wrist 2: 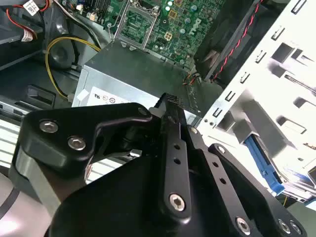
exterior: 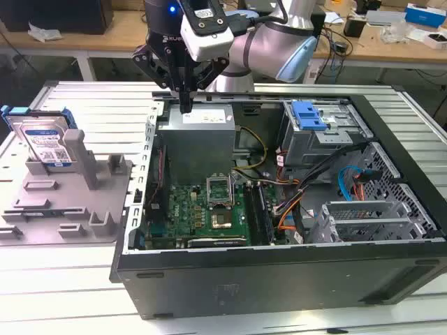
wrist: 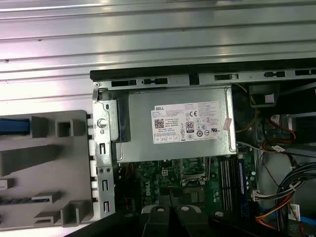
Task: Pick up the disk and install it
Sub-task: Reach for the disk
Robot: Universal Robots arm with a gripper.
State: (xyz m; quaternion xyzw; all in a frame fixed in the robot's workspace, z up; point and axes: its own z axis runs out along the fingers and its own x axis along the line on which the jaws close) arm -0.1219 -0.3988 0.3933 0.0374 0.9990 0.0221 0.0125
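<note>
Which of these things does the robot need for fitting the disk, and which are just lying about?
For the job: disk, propped in grey holder; gripper; open computer case.
Just there: grey metal box; green circuit board; clutter on the back benches.

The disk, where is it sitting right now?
The disk stands propped in the grey holder at the exterior view's left, outside the open computer case, apart from the gripper above the grey metal box.

Lower part of disk behind grey fixture; gripper mostly beyond the first wrist view's edge.
</note>
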